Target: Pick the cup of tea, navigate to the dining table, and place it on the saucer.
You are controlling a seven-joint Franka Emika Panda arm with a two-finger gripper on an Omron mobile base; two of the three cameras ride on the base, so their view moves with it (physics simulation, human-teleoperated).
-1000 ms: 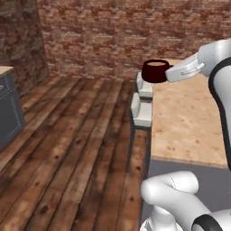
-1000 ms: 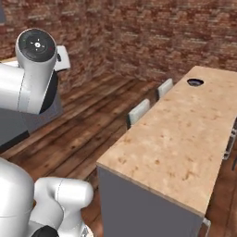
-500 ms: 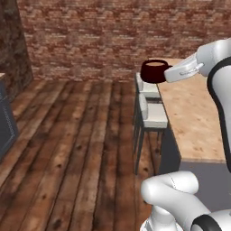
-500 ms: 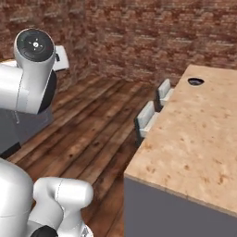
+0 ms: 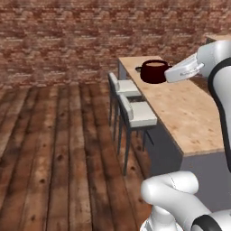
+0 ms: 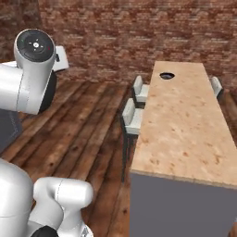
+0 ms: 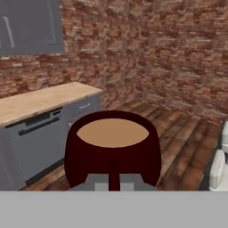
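Stools (image 5: 135, 110) at left, tucked against table (image 5: 180, 108) long side. Cup of tea (image 5: 154, 71) held in air near table's near end, upright, liquid level. Tool (image 7: 114, 185) clamped on cup of tea at handle side. Saucer (image 6: 166, 75) rests on table far end, well ahead of tool along table's long axis; base likely needs to drive forward.

Arm raised high, forearm reaching forward and left at about shoulder height, wrist roughly level. Gripper (image 5: 168, 72) closed on the cup (image 5: 154, 71), which is carried upright in the air, liquid surface level. In the hand view the cup (image 7: 112, 149) sits directly ahead of the gripper (image 7: 114, 182), its handle between the fingertips.
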